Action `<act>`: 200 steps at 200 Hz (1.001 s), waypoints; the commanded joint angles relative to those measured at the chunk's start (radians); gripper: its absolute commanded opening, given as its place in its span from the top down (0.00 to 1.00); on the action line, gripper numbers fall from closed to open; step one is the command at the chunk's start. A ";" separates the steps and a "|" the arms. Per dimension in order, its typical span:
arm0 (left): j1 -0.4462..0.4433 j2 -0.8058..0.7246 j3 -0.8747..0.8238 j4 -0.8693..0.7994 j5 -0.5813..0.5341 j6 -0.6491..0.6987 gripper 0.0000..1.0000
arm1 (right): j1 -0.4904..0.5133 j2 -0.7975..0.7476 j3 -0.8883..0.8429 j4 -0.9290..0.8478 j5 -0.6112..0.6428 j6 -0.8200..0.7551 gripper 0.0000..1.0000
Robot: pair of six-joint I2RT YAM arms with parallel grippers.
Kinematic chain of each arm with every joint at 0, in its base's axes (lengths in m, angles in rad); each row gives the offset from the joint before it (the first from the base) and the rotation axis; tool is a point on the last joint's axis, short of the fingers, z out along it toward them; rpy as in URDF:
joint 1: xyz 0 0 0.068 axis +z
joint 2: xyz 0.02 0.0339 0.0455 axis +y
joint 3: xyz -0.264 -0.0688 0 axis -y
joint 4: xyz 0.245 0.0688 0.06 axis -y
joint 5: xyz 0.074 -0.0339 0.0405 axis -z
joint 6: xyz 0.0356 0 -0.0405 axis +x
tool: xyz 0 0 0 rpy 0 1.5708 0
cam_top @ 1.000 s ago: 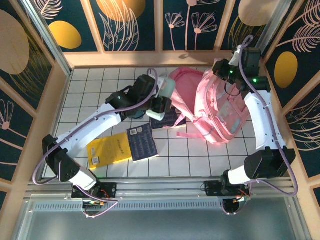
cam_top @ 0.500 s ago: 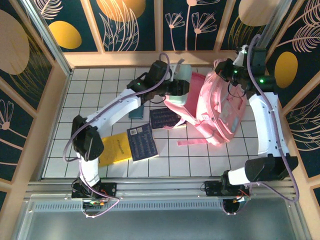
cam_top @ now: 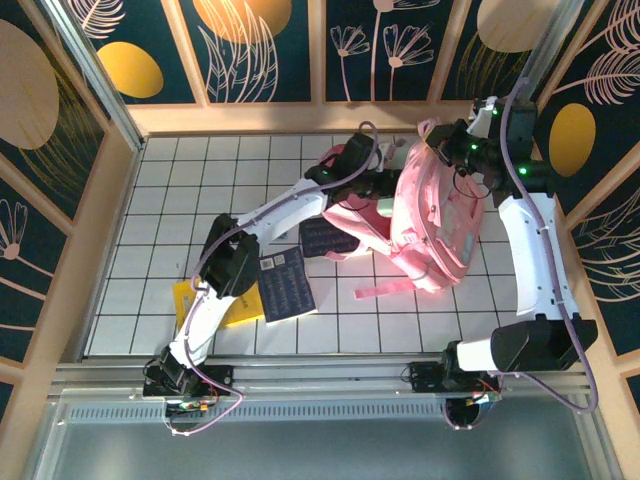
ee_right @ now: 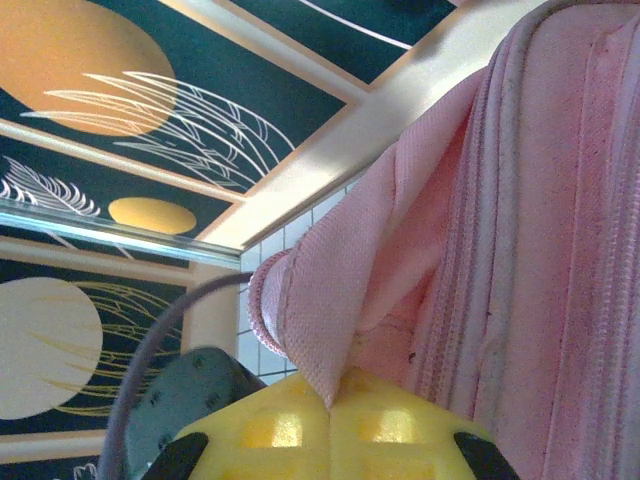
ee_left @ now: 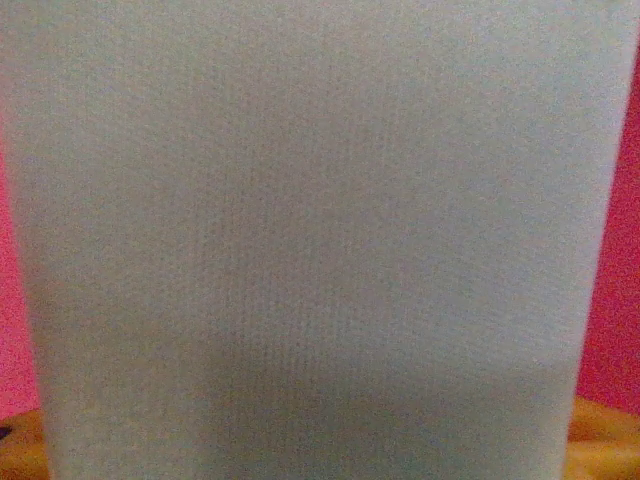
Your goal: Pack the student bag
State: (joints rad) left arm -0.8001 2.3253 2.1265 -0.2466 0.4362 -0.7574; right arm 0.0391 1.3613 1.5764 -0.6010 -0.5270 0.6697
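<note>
Student bag [cam_top: 435,225] sat upright-ish, its top edge hanging from the right gripper [cam_top: 447,135]. That gripper was clenched on a fold of the bag's pink fabric, which was pinched between its yellow fingers [ee_right: 385,425] in the right wrist view. Left gripper [cam_top: 384,195] was at the bag's left side, in the open mouth, grasping a pale mint case [ee_left: 320,240]. The case sat right against the wrist camera, with pink fabric on both sides of it.

Surface was a white tiled table [cam_top: 180,200]. A dark blue flat item [cam_top: 328,238] was tucked under the bag's left edge. A dark notebook [cam_top: 285,285] lay left of and nearer than the bag. A yellow book [cam_top: 240,305] lay further left, partly under the left arm. The bag sat close to the back wall [cam_top: 260,45], dark teal panels with gold ovals and leaf line art in wood frames.

One second earlier the left gripper and case were over the table, left of the bag. Half a second earlier they were at its upper left edge, and by now they had reached in. The right gripper had held the bag's top about where it was.
</note>
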 commanded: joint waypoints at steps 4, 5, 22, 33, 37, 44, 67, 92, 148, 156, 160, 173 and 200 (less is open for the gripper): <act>-0.066 0.071 0.023 0.075 0.078 -0.083 0.32 | -0.001 -0.035 0.014 0.214 -0.061 0.040 1.00; -0.068 0.072 0.022 0.077 0.080 -0.086 0.32 | -0.001 -0.035 0.014 0.215 -0.061 0.041 1.00; -0.092 0.113 0.024 0.125 0.125 -0.136 0.21 | -0.002 -0.024 0.012 0.227 -0.059 0.052 1.00; -0.100 0.134 0.035 0.172 0.172 -0.175 0.03 | -0.001 -0.018 0.011 0.234 -0.069 0.054 1.00; -0.102 0.135 0.035 0.187 0.180 -0.183 0.02 | -0.002 -0.015 0.011 0.236 -0.073 0.055 1.00; -0.102 0.128 0.032 0.200 0.181 -0.183 0.01 | -0.001 -0.012 0.011 0.236 -0.077 0.055 1.00; -0.092 0.078 0.038 0.147 0.126 -0.109 0.01 | -0.003 -0.013 0.010 0.226 -0.064 0.039 1.00; -0.057 -0.047 -0.077 0.130 0.035 -0.049 0.01 | -0.007 -0.022 0.010 0.204 -0.047 0.016 1.00; 0.012 -0.244 -0.382 0.616 0.290 -0.140 0.01 | -0.008 -0.047 -0.031 0.196 -0.040 0.009 1.00; 0.012 -0.228 -0.364 0.643 0.316 -0.158 0.01 | -0.008 -0.048 -0.034 0.198 -0.046 0.010 1.00; 0.012 -0.217 -0.352 0.645 0.324 -0.163 0.01 | -0.008 -0.048 -0.035 0.201 -0.050 0.011 1.00; 0.012 -0.174 -0.289 0.636 0.345 -0.173 0.01 | -0.007 -0.051 -0.037 0.206 -0.059 0.017 1.00; 0.013 -0.090 -0.218 0.790 0.408 -0.317 0.01 | -0.008 -0.054 -0.038 0.190 -0.060 0.015 0.96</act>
State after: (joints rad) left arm -0.7734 2.1811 1.8282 0.3016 0.7116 -0.9318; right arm 0.0349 1.3457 1.5356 -0.5110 -0.5739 0.7055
